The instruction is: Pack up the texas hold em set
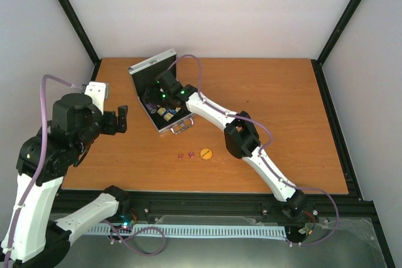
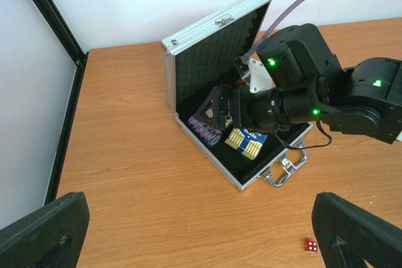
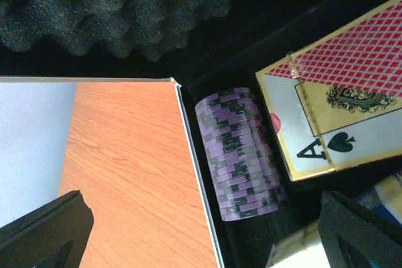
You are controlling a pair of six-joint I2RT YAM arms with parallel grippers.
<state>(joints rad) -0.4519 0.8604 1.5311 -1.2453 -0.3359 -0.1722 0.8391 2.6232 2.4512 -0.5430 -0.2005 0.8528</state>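
Observation:
The silver aluminium case (image 1: 152,64) stands open at the table's back left, black foam lid up. A purple poker chip stack (image 3: 239,155) lies along its left wall, also seen in the left wrist view (image 2: 205,130). A red card deck (image 3: 339,105) lies beside it and a blue deck (image 2: 248,142) nearer the handle (image 2: 286,171). My right gripper (image 1: 161,90) is open and empty, low over the chip stack inside the case. My left gripper (image 1: 124,119) is open and empty, left of the case. Two red dice (image 1: 184,155) and the orange round button (image 1: 205,153) lie on the table in front.
The wooden table (image 1: 282,123) is bounded by white walls and black frame posts (image 1: 69,17). The right arm (image 1: 242,135) stretches diagonally from the near right edge to the case. One die (image 2: 309,246) appears beside my left gripper's right finger (image 2: 358,233) in the left wrist view, but lies on the table well below it.

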